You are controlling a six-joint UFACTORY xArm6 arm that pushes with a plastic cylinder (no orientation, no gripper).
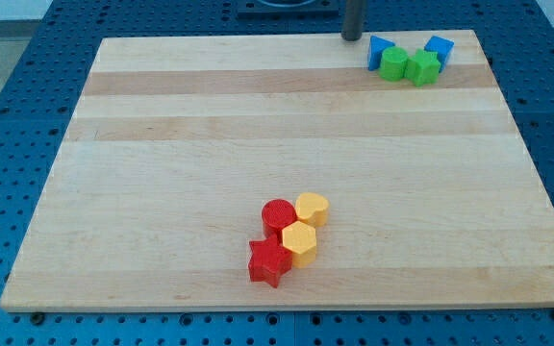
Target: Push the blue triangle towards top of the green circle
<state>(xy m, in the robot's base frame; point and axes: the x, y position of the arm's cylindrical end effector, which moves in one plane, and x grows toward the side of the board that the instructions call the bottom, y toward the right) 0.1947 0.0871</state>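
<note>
Nearest the view's bottom, a cluster of four blocks is found on the wooden bench [162, 173], just right of its centre line: a red star [268, 262] at the front, a yellow hexagon [299, 242] touching it on the view's right, a red circle [278, 216] directly behind the star, and a yellow heart-like block [312, 208] beside that circle on the right. A wide stretch of board separates this cluster from the far group. At the view's top right, the green circle [393, 65] is taken as landmark: the blue triangle [379, 49] is set touching it at its upper left; a green block [423, 68], of angular shape, touches it on the right; a blue block [440, 48] lies behind that green block. My tip [353, 38] is seen just left of the blue triangle, close but apart from it. No pincer is fitted; only the dark rod is shown.
</note>
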